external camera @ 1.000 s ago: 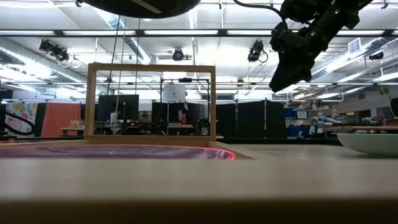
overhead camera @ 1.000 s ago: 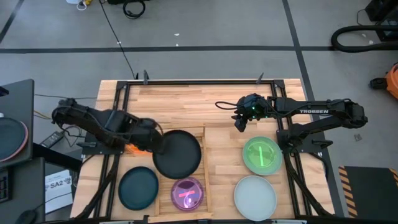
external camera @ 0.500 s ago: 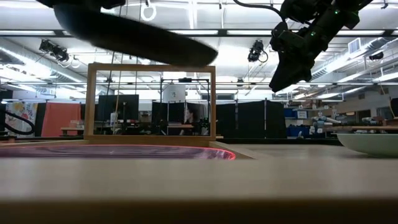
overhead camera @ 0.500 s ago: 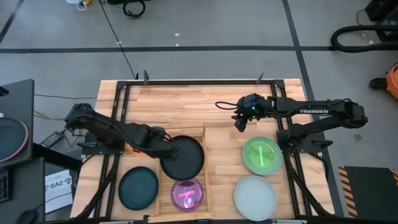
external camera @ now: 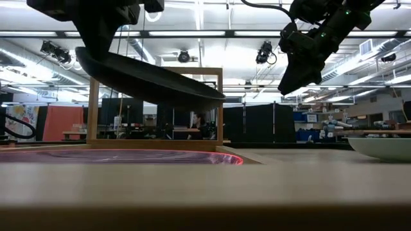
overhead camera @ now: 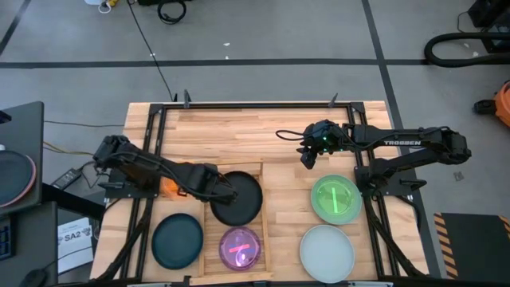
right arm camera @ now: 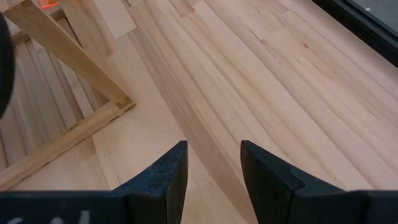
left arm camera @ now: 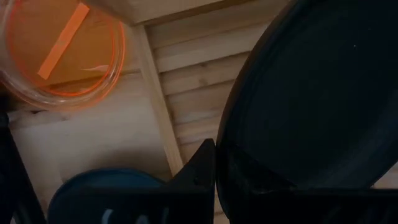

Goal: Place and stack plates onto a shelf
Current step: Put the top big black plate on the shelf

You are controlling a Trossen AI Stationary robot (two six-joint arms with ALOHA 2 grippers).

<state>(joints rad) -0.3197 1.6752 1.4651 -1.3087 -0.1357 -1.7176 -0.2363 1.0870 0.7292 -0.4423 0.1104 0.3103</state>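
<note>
**Black plate held tilted over the shelf by the left gripper**

High view: the left gripper [overhead camera: 209, 190] is clamped on the rim of the black plate [overhead camera: 237, 198], which hangs over the far half of the shelf [overhead camera: 263, 209], a slatted light-wood tray with a raised rim. The purple plate [overhead camera: 239, 248] lies in the near half of the shelf. The dark teal plate [overhead camera: 178, 241] rests on the table [overhead camera: 239, 131] just left of the shelf; the orange plate [overhead camera: 169, 186] shows partly under the left arm. To the right of the shelf lie the green plate [overhead camera: 335, 199] and, nearer the front edge, the pale blue-white plate [overhead camera: 327, 252]. The right gripper [overhead camera: 308, 159] hovers above bare tabletop beyond the green plate, its fingers [right arm camera: 163, 176] parted and holding nothing.

Low view: the black plate [external camera: 148, 77] is clear of the shelf and slopes downward away from the gripped edge
</note>
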